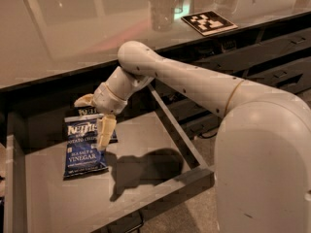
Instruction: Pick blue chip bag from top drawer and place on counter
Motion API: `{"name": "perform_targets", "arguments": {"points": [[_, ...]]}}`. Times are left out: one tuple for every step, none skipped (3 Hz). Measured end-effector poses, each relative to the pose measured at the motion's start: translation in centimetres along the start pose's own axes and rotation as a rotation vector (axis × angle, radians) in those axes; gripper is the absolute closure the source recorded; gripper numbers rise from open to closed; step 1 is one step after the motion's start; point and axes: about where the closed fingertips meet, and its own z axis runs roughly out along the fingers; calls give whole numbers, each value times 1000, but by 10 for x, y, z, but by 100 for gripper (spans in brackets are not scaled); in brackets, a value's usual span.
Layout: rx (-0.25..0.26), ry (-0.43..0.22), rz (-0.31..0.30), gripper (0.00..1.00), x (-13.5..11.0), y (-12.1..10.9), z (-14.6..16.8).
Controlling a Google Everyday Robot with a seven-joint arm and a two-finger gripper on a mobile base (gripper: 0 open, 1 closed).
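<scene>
Jaws wide open, empty, just abv glossy blue chip bag [83, 153] in flat-floored top drawer [63, 198].

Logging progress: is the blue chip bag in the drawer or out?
In: blue chip bag lies flat on the top drawer floor, end effector over it.

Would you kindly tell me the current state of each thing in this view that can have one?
top drawer: pulled open.
blue chip bag: lying flat on the drawer floor, not gripped.
second blue bag: lying behind the first, mostly hidden.
gripper: jaws open, poised over the upper part of the blue chip bag.
counter: no bag on it yet.
stacked drawers: shut.
</scene>
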Motion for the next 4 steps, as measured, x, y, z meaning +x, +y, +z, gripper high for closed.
{"name": "perform_targets", "arguments": {"points": [[1, 32, 58, 0, 9, 4, 12], [-13, 36, 116, 0, 23, 4, 40], [-22, 27, 171, 0, 41, 1, 66], [8, 36, 246, 0, 63, 2, 81]]}}
